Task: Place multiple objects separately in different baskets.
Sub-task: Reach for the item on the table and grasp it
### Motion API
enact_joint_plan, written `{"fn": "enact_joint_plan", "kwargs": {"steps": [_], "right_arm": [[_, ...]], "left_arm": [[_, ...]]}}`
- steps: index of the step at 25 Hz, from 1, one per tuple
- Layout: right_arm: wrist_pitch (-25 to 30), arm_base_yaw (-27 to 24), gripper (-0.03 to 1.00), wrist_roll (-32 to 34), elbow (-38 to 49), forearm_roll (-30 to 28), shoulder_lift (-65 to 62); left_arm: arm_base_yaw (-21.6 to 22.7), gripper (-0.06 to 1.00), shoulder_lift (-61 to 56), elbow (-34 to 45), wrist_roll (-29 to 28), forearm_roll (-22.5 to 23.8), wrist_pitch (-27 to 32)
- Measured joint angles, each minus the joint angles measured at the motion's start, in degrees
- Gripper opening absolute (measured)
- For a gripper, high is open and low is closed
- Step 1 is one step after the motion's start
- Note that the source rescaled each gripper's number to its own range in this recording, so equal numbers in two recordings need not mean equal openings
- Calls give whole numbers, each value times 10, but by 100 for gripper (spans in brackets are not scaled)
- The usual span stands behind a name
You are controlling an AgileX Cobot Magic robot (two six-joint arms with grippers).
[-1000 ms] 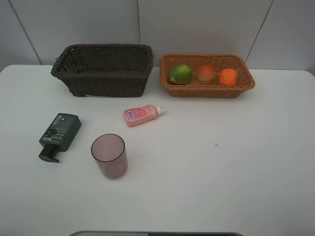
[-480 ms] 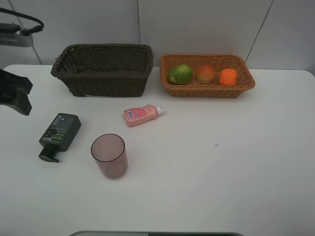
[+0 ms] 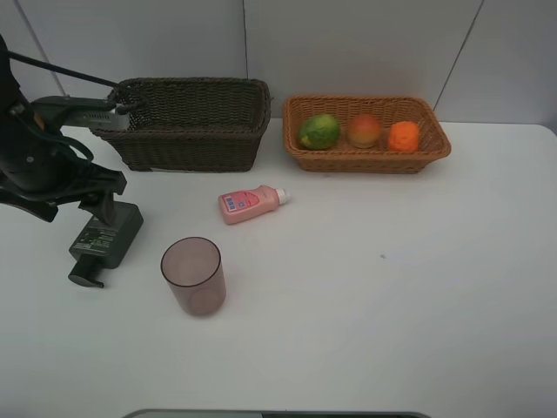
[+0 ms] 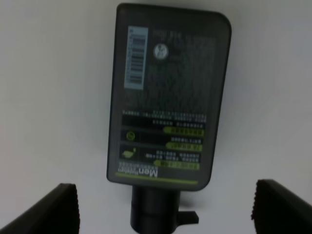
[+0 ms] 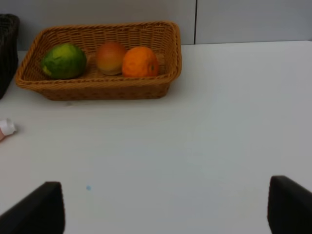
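The dark green pump bottle (image 3: 105,242) lies flat on the white table at the left, pump head toward the front. My left gripper (image 3: 97,207) hangs open just above it; the left wrist view shows the bottle (image 4: 168,97) between the spread fingertips (image 4: 63,207), untouched. A pink white-capped bottle (image 3: 250,204) lies on its side mid-table. The mauve cup (image 3: 193,275) stands upright near the front. The dark brown basket (image 3: 191,150) holds nothing visible. The orange-tan basket (image 3: 365,164) holds the green-yellow fruit (image 3: 319,131), peach (image 3: 364,130) and orange (image 3: 403,136). My right gripper (image 5: 165,209) is open over bare table.
Both baskets stand side by side against the back wall. The right wrist view shows the tan basket (image 5: 97,87) ahead, the pink bottle's cap (image 5: 6,127) at one edge and a corner of the dark basket (image 5: 7,48).
My left arm has swung in from the left edge and now hangs over the pump bottle. No object has moved.
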Motion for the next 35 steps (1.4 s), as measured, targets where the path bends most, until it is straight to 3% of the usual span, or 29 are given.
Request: {"fn": "enact_joint_plan", "kwargs": {"steps": [24,35], "right_arm": [[0,0,77,0,0,0,0],[0,0,77,0,0,1,0]], "left_arm": [[21,92,73,0,12,15,-104],[22,92,123,0,50,-32,-144]]}}
